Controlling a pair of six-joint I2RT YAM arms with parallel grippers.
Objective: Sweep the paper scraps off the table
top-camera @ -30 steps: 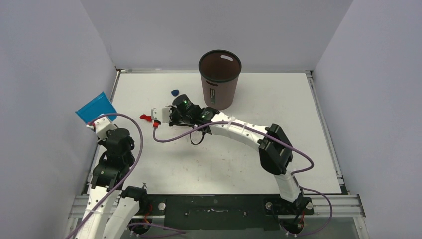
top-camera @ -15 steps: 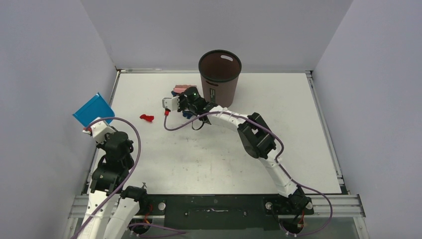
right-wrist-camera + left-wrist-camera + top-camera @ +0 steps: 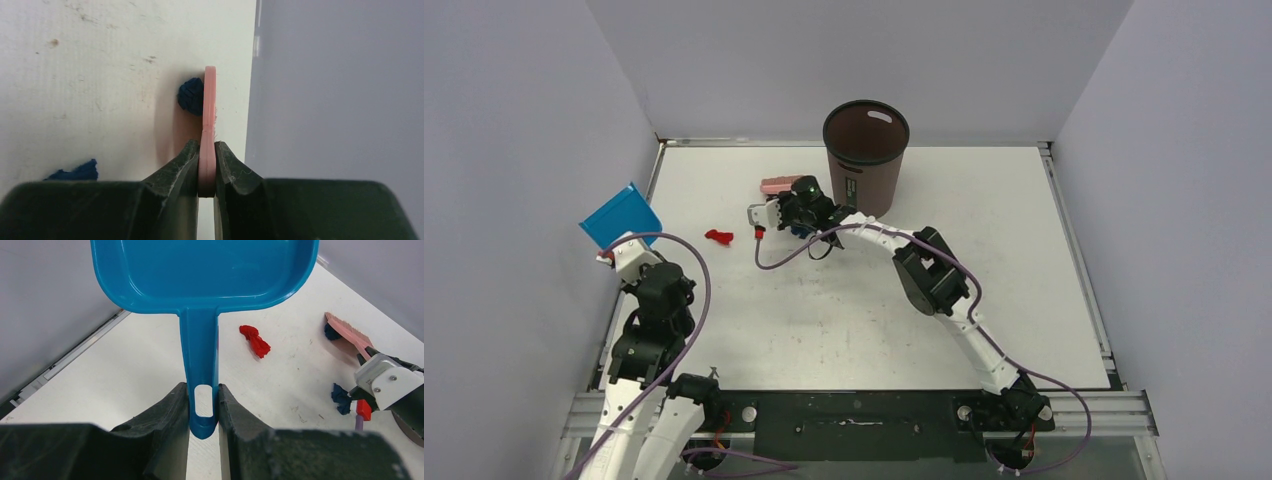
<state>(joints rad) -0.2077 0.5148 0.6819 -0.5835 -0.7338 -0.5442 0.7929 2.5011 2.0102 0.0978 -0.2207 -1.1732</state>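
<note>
Top external view: shows the right arm stretched far up and to the left across the worktop (image 3: 1024, 230), elbow raised near the middle, wrist low just left of the brown bin (image 3: 866, 155). Shows the left arm folded upright at the worktop's left edge, close to the wall, lifting a blue dustpan (image 3: 620, 215) clear of the surface and tilted.

Right wrist view: has the right gripper (image 3: 207, 167) clamped on the handle of a pink brush (image 3: 209, 107), both fingers (image 3: 186, 161) pressed flat against it with no gap. Presents the brush edge-on, so bristles are hard to make out. Places a navy paper scrap (image 3: 191, 96) against the brush's left face and a blue paper scrap (image 3: 75, 171) lower left, partly cut off by the gripper body.

Left wrist view: has the left gripper (image 3: 203, 407) pinched tight on the end of the dustpan's handle. Cuts the pan's front rim off at the top of the picture. Sets a red paper scrap (image 3: 255, 341) alone on the worktop, between dustpan and brush, well apart from both.

Back in the top view: hides the navy scrap under the pink brush, beyond the right wrist; leaves only a sliver of blue below it.
</note>
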